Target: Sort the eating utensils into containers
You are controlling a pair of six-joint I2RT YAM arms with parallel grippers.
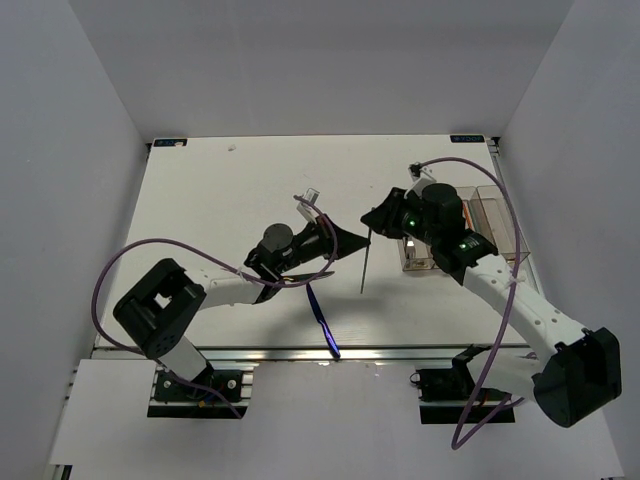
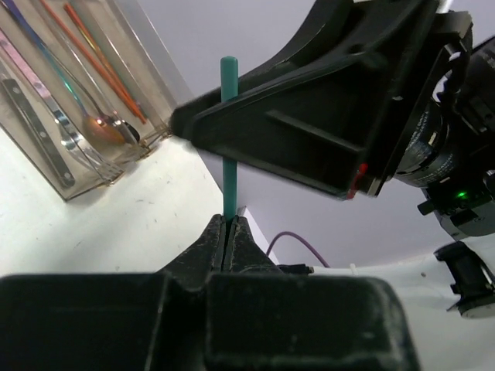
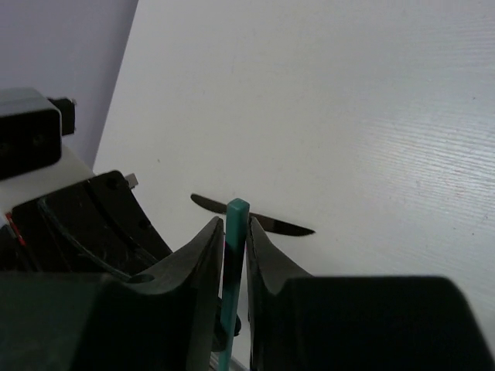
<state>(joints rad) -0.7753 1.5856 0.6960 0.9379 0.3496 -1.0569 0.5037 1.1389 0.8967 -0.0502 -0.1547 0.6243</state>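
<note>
My left gripper [image 1: 362,241] is shut on a teal chopstick [image 2: 229,139], which stands up out of its closed jaws [image 2: 230,222]. My right gripper [image 1: 373,222] meets it from the right. Its jaws stand on either side of the chopstick's upper end [image 3: 236,232] with narrow gaps. The chopstick shows as a thin dark line in the top view [image 1: 365,265]. The containers [image 1: 497,222] stand at the right. In the left wrist view [image 2: 77,182] they hold red chopsticks [image 2: 100,58], a red-bowled spoon [image 2: 100,127] and silver pieces. A blue knife [image 1: 322,318] lies near the front edge.
A knife blade [image 3: 282,226], dark in this view, lies on the white table behind the chopstick in the right wrist view. A small wrist camera [image 1: 308,198] sits behind my left gripper. Purple cables loop beside both arms. Grey walls enclose the table.
</note>
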